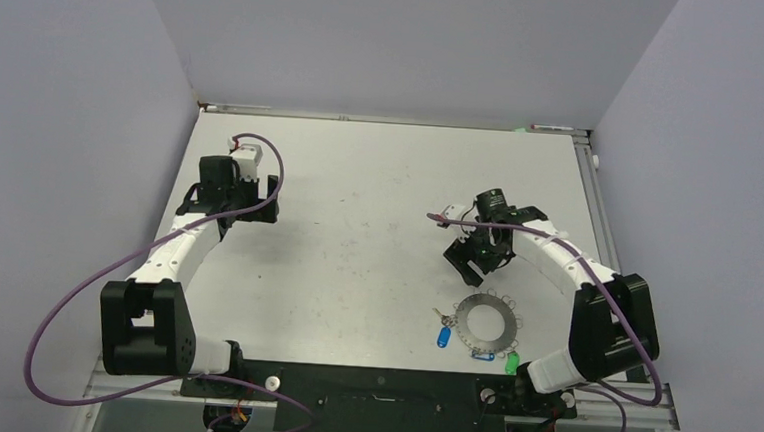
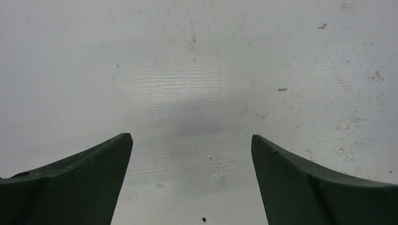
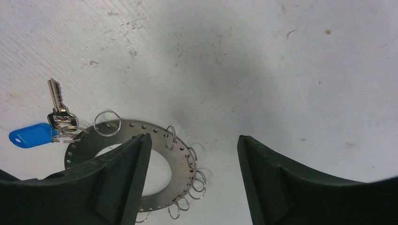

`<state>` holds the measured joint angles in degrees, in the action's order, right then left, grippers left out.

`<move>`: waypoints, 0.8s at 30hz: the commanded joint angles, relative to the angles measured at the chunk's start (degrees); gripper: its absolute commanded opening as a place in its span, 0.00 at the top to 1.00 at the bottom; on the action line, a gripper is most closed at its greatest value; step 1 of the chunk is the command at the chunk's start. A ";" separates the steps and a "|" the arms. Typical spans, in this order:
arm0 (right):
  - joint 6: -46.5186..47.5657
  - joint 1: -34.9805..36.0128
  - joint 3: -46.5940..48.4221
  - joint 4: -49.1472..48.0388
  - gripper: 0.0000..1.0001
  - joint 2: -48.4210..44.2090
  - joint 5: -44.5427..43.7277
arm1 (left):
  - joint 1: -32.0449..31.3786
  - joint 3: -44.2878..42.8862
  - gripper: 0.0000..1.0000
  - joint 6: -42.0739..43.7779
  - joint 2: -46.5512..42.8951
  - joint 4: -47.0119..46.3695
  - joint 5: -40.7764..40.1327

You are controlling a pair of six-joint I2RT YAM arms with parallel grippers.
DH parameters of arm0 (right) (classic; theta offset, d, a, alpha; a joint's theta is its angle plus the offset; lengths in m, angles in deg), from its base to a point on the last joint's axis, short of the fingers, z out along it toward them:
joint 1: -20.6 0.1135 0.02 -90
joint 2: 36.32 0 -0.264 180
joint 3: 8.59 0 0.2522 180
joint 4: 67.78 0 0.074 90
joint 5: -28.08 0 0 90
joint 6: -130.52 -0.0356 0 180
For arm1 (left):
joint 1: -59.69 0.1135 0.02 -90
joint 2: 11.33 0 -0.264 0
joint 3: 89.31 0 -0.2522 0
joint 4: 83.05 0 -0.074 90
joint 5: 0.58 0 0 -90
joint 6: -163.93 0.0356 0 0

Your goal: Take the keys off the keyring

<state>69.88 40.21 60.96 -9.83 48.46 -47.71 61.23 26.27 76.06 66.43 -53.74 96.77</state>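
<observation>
**Q:** Where does the keyring lie?

**A:** The keyring [image 1: 487, 325] lies flat on the white tabletop [image 1: 359, 195], in its near right part, just beyond the base of the right arm. Small wire loops [image 3: 107, 123] stand all around its rim.

**Q:** And the keys?

**A:** The keys [image 1: 444, 336] hang at the rim of the disc. A blue tag [image 3: 32, 135] and a silver key [image 3: 57, 101] share one loop at the ring's left side. Both lie on the tabletop outside the disc. A green tag [image 1: 511, 363] sits at the near right rim. A second blue tag [image 1: 483, 355] sits at the near rim.

**Q:** How does the right gripper stand?

**A:** The right gripper [image 3: 194, 138] has its jaws spread wide, with part of the disc's rim and its wire loops in view between them. Seen from above, it stands just beyond the far rim of the ring, and a strip of tabletop shows between the two. In the wrist view one finger [image 3: 117, 183] covers part of the disc. It does not touch the disc.

**Q:** And the left gripper?

**A:** The left gripper [image 2: 191, 140] likewise has its jaws spread apart and holds nothing. It is over scuffed tabletop at the far left, well apart from the ring.
</observation>
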 commanded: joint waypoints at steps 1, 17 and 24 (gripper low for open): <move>-0.09 0.55 -0.77 2.76 0.37 2.77 -3.29 | -0.24 -1.35 0.04 -0.64 -1.29 -3.31 1.13; 2.78 2.45 -0.57 5.85 0.65 7.52 0.20 | -0.30 -0.79 0.04 -1.11 -0.76 -4.26 0.65; 3.50 2.44 0.90 8.37 0.83 11.59 1.54 | -0.27 -1.68 0.04 -1.74 -1.54 -3.12 5.22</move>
<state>72.59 42.44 60.15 -3.30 58.25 -47.40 61.21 26.27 75.52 66.41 -55.42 98.35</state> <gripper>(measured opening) 0.251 0.962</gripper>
